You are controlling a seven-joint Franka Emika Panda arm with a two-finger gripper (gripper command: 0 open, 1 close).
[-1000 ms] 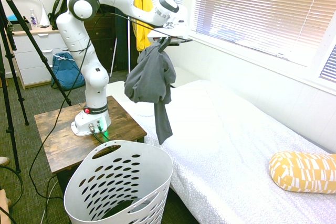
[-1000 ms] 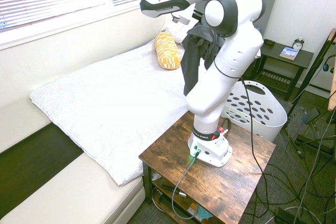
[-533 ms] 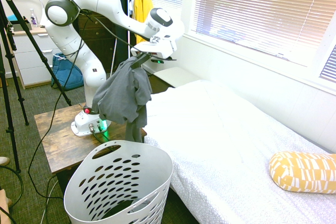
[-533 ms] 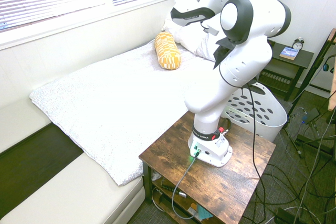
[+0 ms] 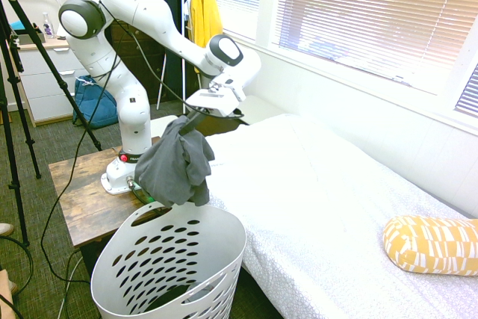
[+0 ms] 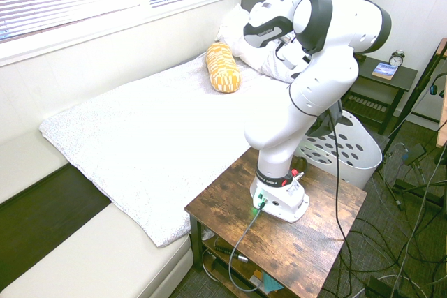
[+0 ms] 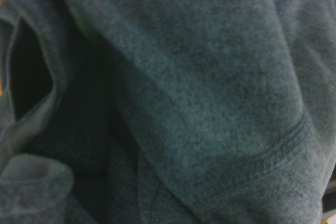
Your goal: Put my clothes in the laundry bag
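one dark grey garment. one white laundry basket. one long yellow garment, hanging. one yellow patterned pillow. one white pillow. one blue backpack. one bed. one wooden bench. one alarm clock. one book.

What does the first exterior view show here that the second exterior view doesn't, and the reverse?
Only the first exterior view shows the gripper shut on the dark grey garment, hanging above the basket's rim, plus the yellow garment behind. Only the second shows the nightstand; there the arm hides most of the garment. Both show the white laundry basket, the bed and the yellow patterned pillow.
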